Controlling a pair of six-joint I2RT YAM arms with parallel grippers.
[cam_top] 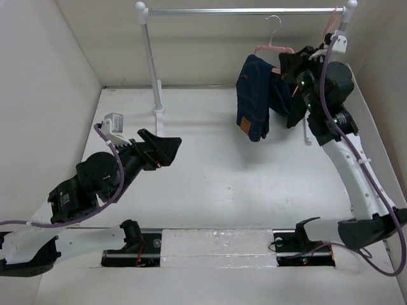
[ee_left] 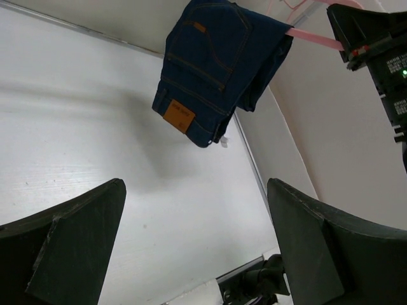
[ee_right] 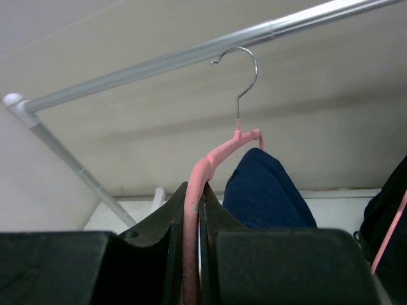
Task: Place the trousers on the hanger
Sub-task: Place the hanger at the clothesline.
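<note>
The dark navy trousers hang folded over the pale-pink hanger, waistband with tan patch down. My right gripper is shut on the hanger's right shoulder and holds it up in the air. In the right wrist view the pink hanger runs up between my shut right gripper, with the trousers just behind. Its metal hook sits just below the rail, apart from it. My left gripper is open and empty over the table; its wrist view looks at the trousers from the side.
The clothes rail spans the back, on a white post with a foot. A second pink hanger hangs at the rail's right end, black cloth on it. White walls enclose the table.
</note>
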